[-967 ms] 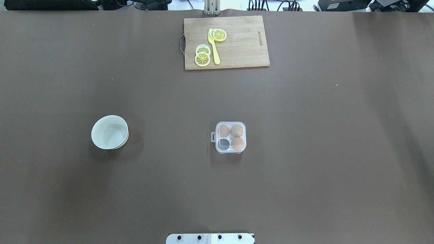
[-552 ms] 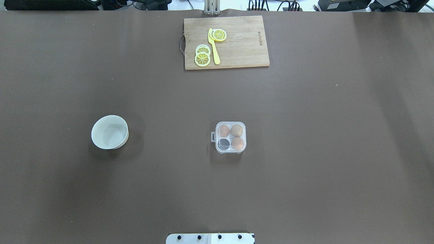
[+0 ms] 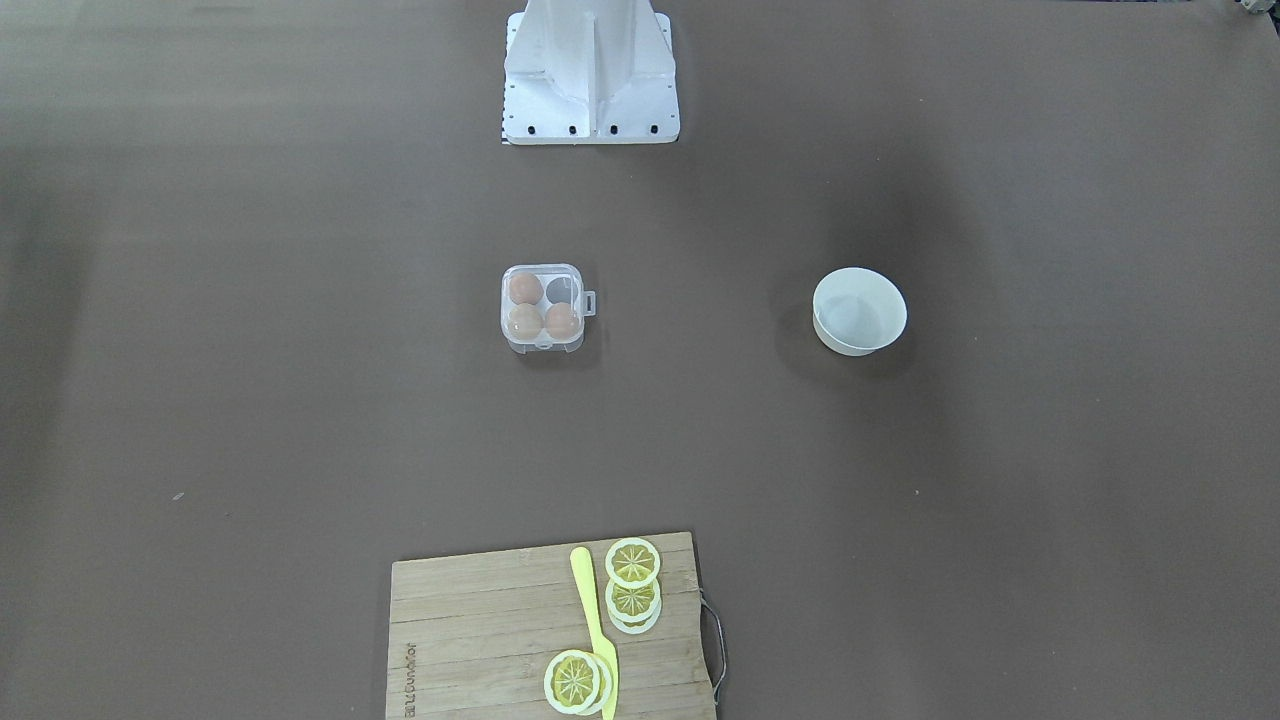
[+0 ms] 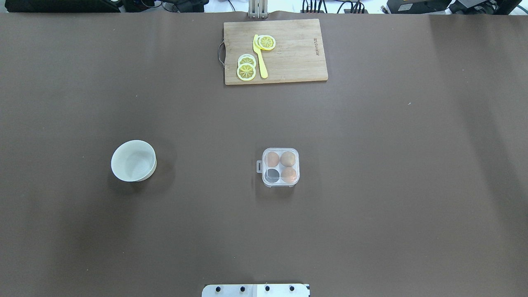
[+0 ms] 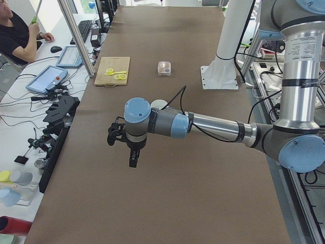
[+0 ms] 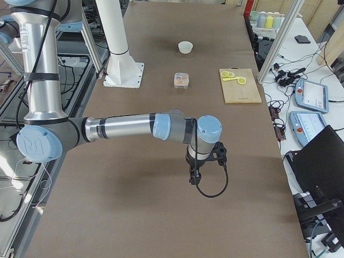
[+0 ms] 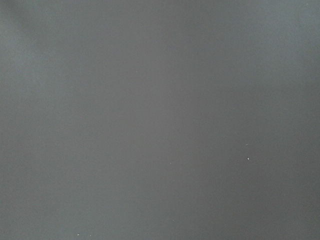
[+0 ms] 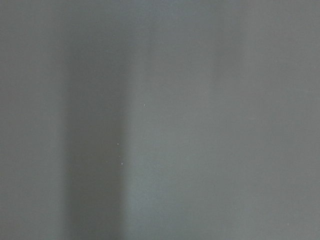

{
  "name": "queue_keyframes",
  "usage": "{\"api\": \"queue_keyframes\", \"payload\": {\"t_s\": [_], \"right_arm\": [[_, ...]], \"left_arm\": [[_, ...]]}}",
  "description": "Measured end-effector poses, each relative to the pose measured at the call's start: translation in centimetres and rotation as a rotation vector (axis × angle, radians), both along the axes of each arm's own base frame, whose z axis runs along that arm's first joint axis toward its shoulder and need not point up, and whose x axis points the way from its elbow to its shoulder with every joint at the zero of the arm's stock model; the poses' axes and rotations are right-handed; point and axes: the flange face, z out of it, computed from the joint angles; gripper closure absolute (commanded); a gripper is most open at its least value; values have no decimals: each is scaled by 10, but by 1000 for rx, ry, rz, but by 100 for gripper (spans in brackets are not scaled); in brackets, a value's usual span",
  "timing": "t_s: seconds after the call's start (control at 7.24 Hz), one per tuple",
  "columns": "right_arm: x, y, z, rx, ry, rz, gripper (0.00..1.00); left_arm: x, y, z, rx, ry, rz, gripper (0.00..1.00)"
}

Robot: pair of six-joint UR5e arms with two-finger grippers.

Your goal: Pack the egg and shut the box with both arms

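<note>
In the middle of the tabletop (image 3: pixel 250 420), seen from the front-facing camera, the box (image 3: pixel 543 308) sits flat. It is square, so it has no long axis, and its latch tab sticks out toward the robot's left. Three eggs (image 3: pixel 524 320) fill three cups; the fourth cup, on the tab side nearest the robot's base, is empty. A white bowl (image 3: pixel 859 311) stands well apart on the robot's left.

From overhead the eggs look round, so they are standing on end.

In the left side view, the left arm (image 5: pixel 213 124) reaches over the tabletop's near end. Its jaws point down, well apart from the far-off box, and I cannot tell whether they are wide or narrow.

The right side view shows the right arm (image 6: pixel 123 126) likewise, jaws down and far from the box; again their state cannot be told.

Both wrist views show only tabletop.
</note>
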Motion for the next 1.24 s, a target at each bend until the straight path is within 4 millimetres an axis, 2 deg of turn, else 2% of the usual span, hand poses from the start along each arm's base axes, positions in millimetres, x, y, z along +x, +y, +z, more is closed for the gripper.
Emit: {"api": "queue_keyframes", "payload": {"t_s": [0.55, 1.24], "right_arm": [[2, 3, -1, 1, -6, 7, 0], [1, 2, -3, 1, -19, 10, 0]], "left_arm": [[0, 3, 9, -13, -4, 0, 2], [0, -1, 7, -10, -5, -2, 2]]}}
